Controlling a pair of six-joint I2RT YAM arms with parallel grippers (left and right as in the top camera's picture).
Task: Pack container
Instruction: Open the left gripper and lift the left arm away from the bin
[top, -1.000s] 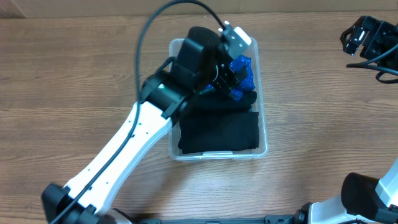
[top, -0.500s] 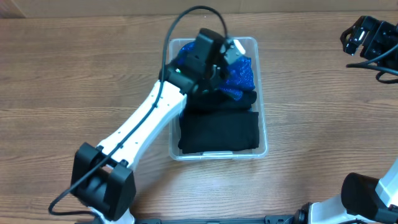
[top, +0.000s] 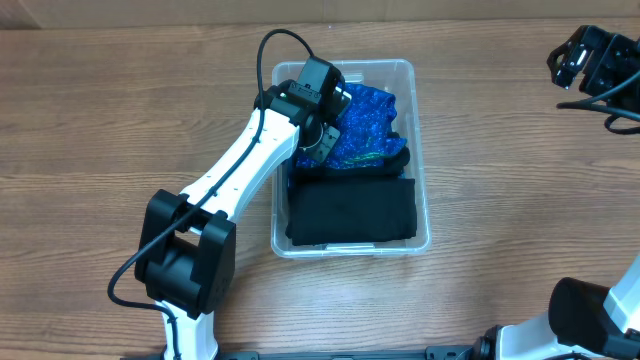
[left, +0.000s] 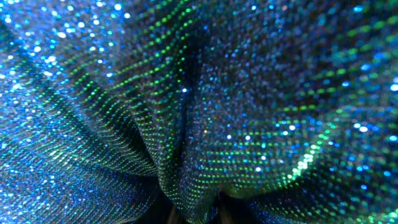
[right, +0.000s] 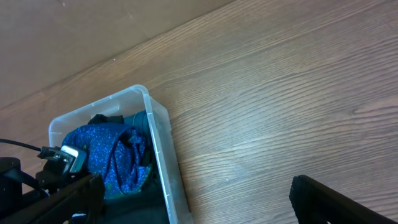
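The clear container (top: 421, 160) stands mid-table. A blue sparkly cloth (top: 365, 120) fills its far half and a folded black cloth (top: 350, 212) its near half. My left gripper (top: 325, 140) is down inside the container on the blue cloth's left part. In the left wrist view the sparkly cloth (left: 249, 93) fills the frame, and my left gripper (left: 196, 214) pinches a fold of it. My right gripper (top: 590, 60) hangs far off at the back right, open and holding nothing. Its view (right: 199, 205) shows the container (right: 158, 143) and blue cloth (right: 106, 155).
The wooden table (top: 520, 180) spreads around the container. The left arm's white links (top: 235, 170) run from the front left to the container, with a black cable looped above. The right arm's base (top: 600, 310) sits at the front right corner.
The left gripper moved left and lower inside the container and closed on the blue cloth, which now shows more. The right arm has not moved.
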